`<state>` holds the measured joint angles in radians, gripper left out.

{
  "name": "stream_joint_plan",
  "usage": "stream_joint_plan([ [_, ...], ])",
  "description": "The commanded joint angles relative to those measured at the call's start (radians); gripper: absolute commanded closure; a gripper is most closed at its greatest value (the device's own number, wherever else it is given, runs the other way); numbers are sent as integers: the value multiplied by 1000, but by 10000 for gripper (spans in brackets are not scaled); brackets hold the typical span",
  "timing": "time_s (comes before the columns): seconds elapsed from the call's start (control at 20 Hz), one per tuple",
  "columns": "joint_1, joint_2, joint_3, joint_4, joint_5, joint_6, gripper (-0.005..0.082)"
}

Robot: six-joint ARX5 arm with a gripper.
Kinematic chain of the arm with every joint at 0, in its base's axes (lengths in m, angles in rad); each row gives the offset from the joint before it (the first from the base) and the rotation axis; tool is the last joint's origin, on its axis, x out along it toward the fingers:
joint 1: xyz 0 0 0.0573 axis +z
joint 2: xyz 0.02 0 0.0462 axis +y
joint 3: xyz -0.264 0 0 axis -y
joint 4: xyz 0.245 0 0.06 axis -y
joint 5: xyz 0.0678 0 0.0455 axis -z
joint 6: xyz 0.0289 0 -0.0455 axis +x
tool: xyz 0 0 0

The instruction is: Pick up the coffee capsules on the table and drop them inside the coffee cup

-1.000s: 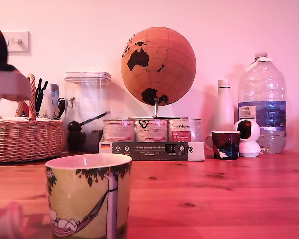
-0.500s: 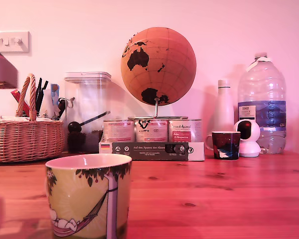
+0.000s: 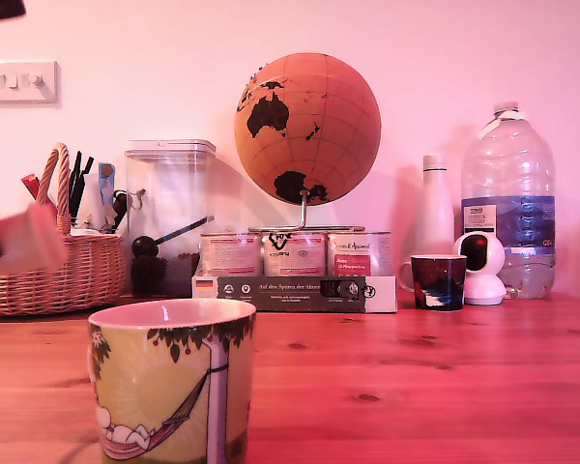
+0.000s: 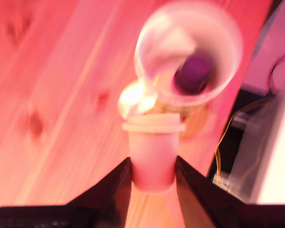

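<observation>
A cream coffee capsule (image 4: pixel 153 147) with a flanged rim is held between my gripper's (image 4: pixel 153 164) two dark fingers (image 4: pixel 115 187), which are shut on its body. In the wrist view the coffee cup (image 4: pixel 218 71) lies just beyond the capsule, seen from above, with a pale interior and a dark purple shape at its bottom. In the exterior view the yellow-green coffee cup (image 3: pixel 174 377) stands at the front, and the capsule (image 3: pixel 27 242) is a pale blur at the left edge, above table height. Most of the arm is out of that frame.
A wicker basket (image 3: pixel 77 275) with utensils stands at the back left, then a clear canister (image 3: pixel 169 213), tins (image 3: pixel 295 253) under a cork globe (image 3: pixel 307 126), a small dark espresso cup (image 3: pixel 438 280), a white bottle (image 3: pixel 433 208) and a water bottle (image 3: pixel 510 193).
The pale blurred capsule has risen from table level at the exterior view's lower left to basket height. The grey arm part has moved up and out of frame.
</observation>
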<state>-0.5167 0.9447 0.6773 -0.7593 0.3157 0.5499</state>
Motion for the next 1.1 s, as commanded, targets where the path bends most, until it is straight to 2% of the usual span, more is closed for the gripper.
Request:
stream_joint_plan([
  [0.0,-14,3,5,37,34,-28,574],
  [0.1,-35,6,5,90,55,-29,574],
  [0.15,-47,7,5,119,56,-55,574],
  [0.35,-90,29,5,178,58,-82,574],
  [0.6,-138,93,6,242,58,-145,574],
  [0.75,-165,129,17,240,35,-181,574],
  [1.05,-203,215,105,182,7,-212,574],
])
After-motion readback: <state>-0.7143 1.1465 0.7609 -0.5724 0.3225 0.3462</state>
